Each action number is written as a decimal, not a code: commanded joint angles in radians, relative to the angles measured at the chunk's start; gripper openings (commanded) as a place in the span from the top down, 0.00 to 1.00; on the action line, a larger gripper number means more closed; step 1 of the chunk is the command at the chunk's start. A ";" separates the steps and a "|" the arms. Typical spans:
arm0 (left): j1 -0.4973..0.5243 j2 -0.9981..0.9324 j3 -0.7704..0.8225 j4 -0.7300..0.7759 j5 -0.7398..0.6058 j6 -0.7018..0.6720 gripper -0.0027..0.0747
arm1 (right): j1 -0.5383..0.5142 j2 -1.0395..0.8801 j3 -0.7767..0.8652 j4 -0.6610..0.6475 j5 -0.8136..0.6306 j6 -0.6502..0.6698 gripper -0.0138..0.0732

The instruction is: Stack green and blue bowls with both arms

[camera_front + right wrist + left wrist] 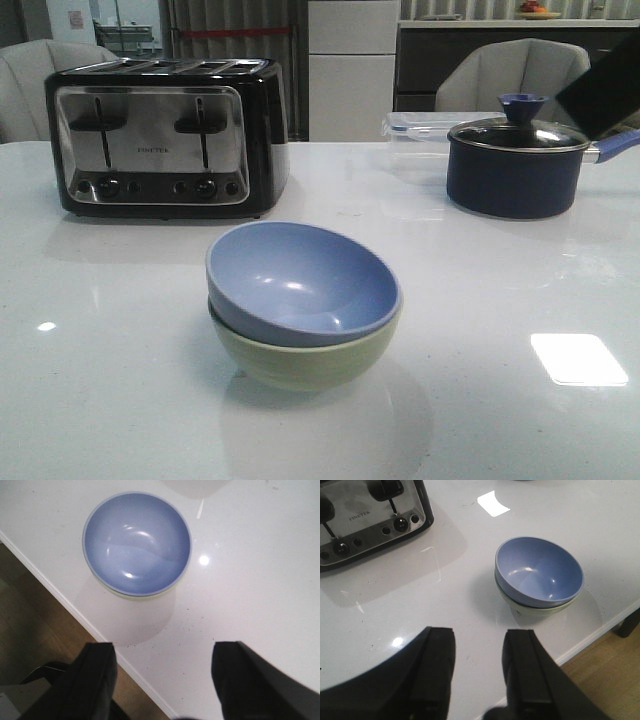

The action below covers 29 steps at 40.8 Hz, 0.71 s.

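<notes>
Front view: one blue bowl [300, 282] nested in one green bowl [310, 362], both arms' jaws apart, empty.

— What stands at the back left of the white tabletop [100, 400]?

— A black and chrome four-slot toaster [165, 135], its levers up and its dials facing forward.

— And on the right?

— A dark navy saucepan [515, 165] under a glass lid with a blue knob, and just behind it a clear plastic container [420, 130]. Pale chairs [510, 75] sit beyond the tabletop.
</notes>
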<state>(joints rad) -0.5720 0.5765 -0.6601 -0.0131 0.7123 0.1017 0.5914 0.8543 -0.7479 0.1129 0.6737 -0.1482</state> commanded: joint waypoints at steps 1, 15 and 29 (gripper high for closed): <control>-0.008 -0.051 0.007 0.002 -0.097 0.000 0.57 | -0.007 -0.063 0.003 -0.006 -0.046 -0.007 0.24; -0.008 -0.063 0.022 0.002 -0.097 0.000 0.57 | -0.007 -0.180 0.121 -0.012 -0.054 -0.007 0.36; -0.008 -0.063 0.022 0.002 -0.097 0.000 0.85 | -0.007 -0.180 0.121 -0.012 -0.057 -0.007 0.78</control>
<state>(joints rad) -0.5720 0.5072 -0.6112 -0.0109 0.6984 0.1017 0.5914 0.6813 -0.6003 0.1050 0.6844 -0.1482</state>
